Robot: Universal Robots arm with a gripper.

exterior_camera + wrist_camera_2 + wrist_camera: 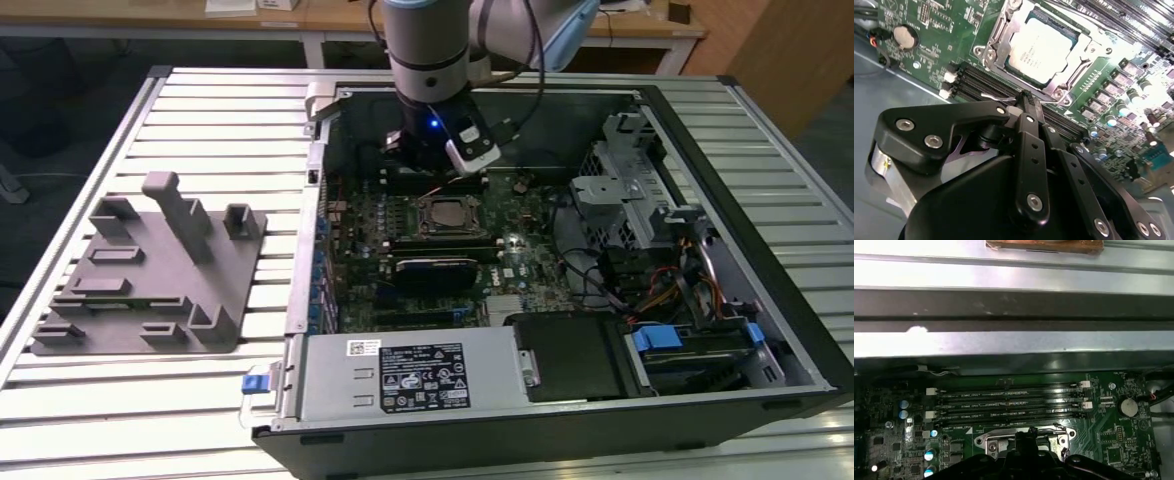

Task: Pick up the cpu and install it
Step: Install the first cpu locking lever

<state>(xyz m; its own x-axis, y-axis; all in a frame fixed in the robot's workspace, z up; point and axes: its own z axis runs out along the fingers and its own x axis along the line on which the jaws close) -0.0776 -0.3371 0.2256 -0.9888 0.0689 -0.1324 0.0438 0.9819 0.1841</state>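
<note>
The cpu (445, 215) (1041, 47), a small square chip with a pale silver top, lies flat in the metal socket frame (991, 50) on the green motherboard (527, 260). My gripper (429, 183) (1026, 96) (1029, 432) hangs just above the board, beside the socket on the memory-slot side. It is clear of the chip. Its black fingers meet at one tip with nothing between them. In the first wrist view the socket frame (985, 440) shows behind that tip, and the chip is hidden.
The open computer case (747, 300) lies on a slatted metal table. Inside it are memory slots (1009, 402), a black heatsink block (434, 268), a power supply (414, 375), a drive cage (627, 190) and cables. A grey plastic tray (147, 270) sits at the exterior view's left.
</note>
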